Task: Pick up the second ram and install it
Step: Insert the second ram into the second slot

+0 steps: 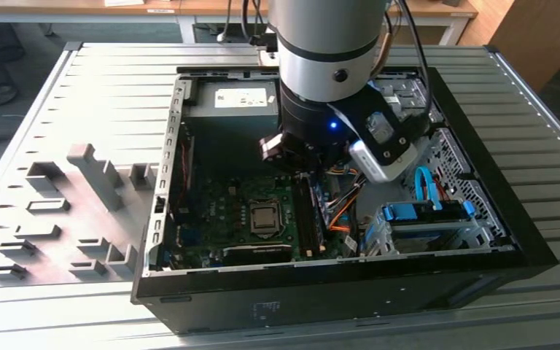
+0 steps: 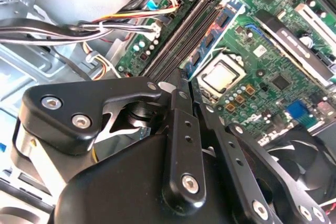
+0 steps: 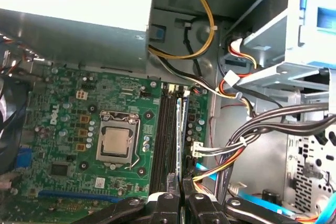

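Note:
The second ram [image 3: 180,140] is a thin blue-green board seen edge-on. It runs straight out from between my black fingers [image 3: 167,202] along the row of dark memory slots [image 3: 167,135] beside the processor socket [image 3: 116,142]. In the second wrist view its face with dark chips [image 2: 212,38] stretches away from my gripper [image 2: 185,77] the other way, so I hold it near its middle. My gripper [image 3: 182,198] is shut on it. In the exterior view my gripper [image 1: 302,173] is low inside the open computer case [image 1: 499,219], over the far end of the slots [image 1: 309,215]. Whether the board sits in a slot I cannot tell.
A grey power supply [image 1: 231,98] fills the case's far end. Bundled cables [image 3: 252,129] and a drive cage with blue latches [image 1: 426,215] lie on the exterior view's right of the slots. A black fan [image 2: 304,150] sits past the socket. Grey fixture blocks [image 1: 76,182] stand on the slatted table.

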